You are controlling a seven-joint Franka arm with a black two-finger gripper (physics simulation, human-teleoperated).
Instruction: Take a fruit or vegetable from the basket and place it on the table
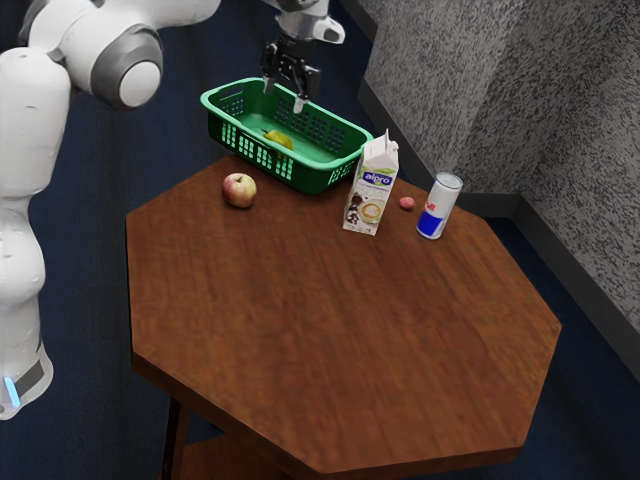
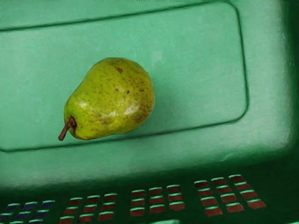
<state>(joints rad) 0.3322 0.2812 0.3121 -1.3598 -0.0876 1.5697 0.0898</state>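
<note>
Green pear [image 2: 112, 100] seen in basket [image 1: 312, 176] at desk's [image 1: 350, 330] edge | fingers [image 1: 299, 102] held apart above it, unloaded | long axis noted: stem slanted toward basket's desk-side wall | descent judged required

the arm [image 1: 22, 170] is smooth white, built of thick, rounded segments. a broad grey collar [image 1: 108, 62] rings one bulging joint, around a plain, round white cap [image 1: 139, 84]. low on the body sit a dark grey panel [image 1: 36, 378] and a slim light-blue strip [image 1: 11, 391]. the wrist [image 1: 296, 24] is grey, with a stubby white knob [image 1: 330, 31]; the gripper [image 1: 283, 96] is black and angular, with pale tips.
</note>
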